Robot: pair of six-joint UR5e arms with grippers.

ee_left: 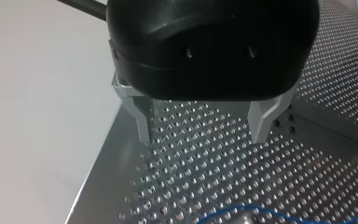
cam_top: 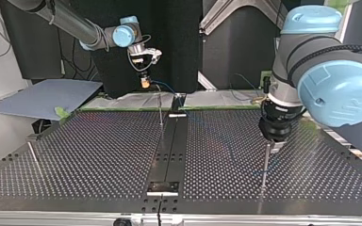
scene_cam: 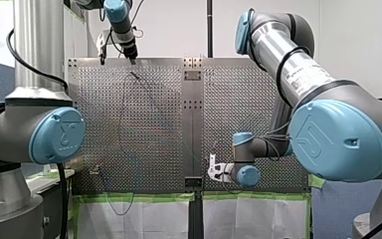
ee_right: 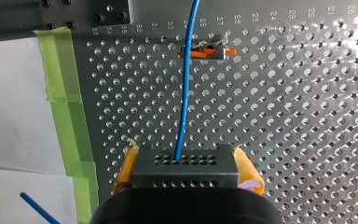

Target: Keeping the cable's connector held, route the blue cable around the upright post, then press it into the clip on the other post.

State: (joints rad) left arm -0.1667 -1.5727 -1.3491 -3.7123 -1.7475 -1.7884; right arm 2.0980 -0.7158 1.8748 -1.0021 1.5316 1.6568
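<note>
The table is shiny grey metal, dotted with little holes. At six o'clock in the front view, the green tape looks dull. The blue cable is smooth and glossy. The connector is matt grey. My left gripper has a shiny black shell and dull metal fingers.

My left gripper hangs fingers spread, bare plate between them, blue cable curling just ahead. Top view: one post just below it, a middle post by the centre rail, a third post at the view's left, open plate between. From the connector clamped in my right gripper, the cable runs straight past the clip, barring that lane.
</note>
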